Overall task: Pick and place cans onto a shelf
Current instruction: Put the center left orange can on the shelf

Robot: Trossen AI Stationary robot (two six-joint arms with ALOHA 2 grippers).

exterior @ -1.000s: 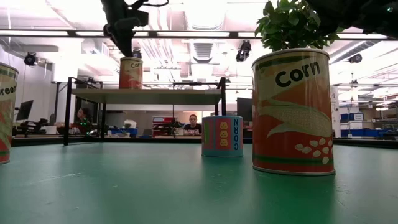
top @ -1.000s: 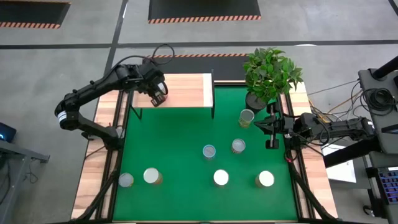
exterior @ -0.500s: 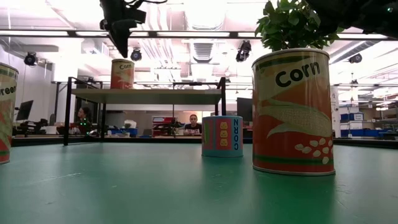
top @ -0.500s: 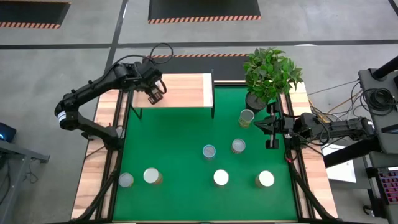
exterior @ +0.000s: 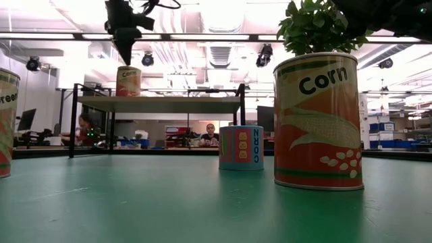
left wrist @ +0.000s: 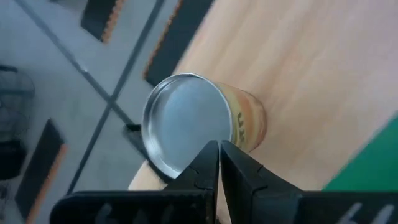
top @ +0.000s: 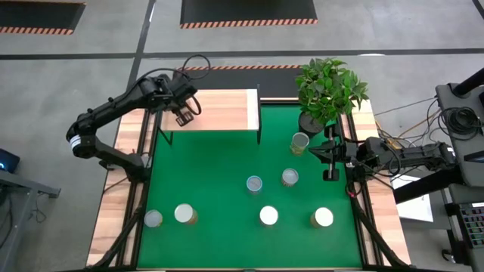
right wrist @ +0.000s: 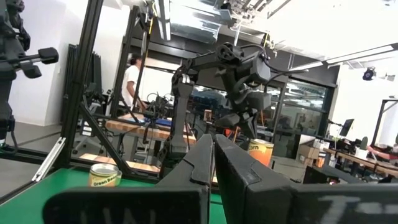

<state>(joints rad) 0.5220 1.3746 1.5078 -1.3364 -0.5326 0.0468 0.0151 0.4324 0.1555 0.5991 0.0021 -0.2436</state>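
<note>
The shelf (top: 223, 109), a light wood plank on black legs, stands at the table's far left. One orange-labelled corn can (exterior: 128, 81) stands upright on its left part; it also shows in the left wrist view (left wrist: 186, 124). My left gripper (exterior: 125, 59) is shut, pointing down right over that can's silver top. In the high view my left gripper (top: 184, 115) hides the can. Several other cans stand upright on the green mat (top: 212, 174), among them a can by the plant (top: 300, 142) and a blue-topped can (top: 254, 183). My right gripper (top: 314, 151) is shut and empty, hovering at the table's right side. My left gripper points down with its shut fingertips (left wrist: 217, 149) over the can's silver top (left wrist: 183, 121), near its rim. I cannot tell whether they touch the top or hang just above it. The can stands upright on the shelf plank.
A potted plant (top: 329, 91) stands at the far right corner, just behind my right gripper. In the low view a large corn can (exterior: 317, 121) and a blue can (exterior: 241, 147) stand near the camera. People sit in the room behind the table.
My left gripper has moved toward the table's left edge and slightly toward the far edge over the shelf, staying shut. The corn can beneath it has slid along the plank the same way, still upright.
</note>
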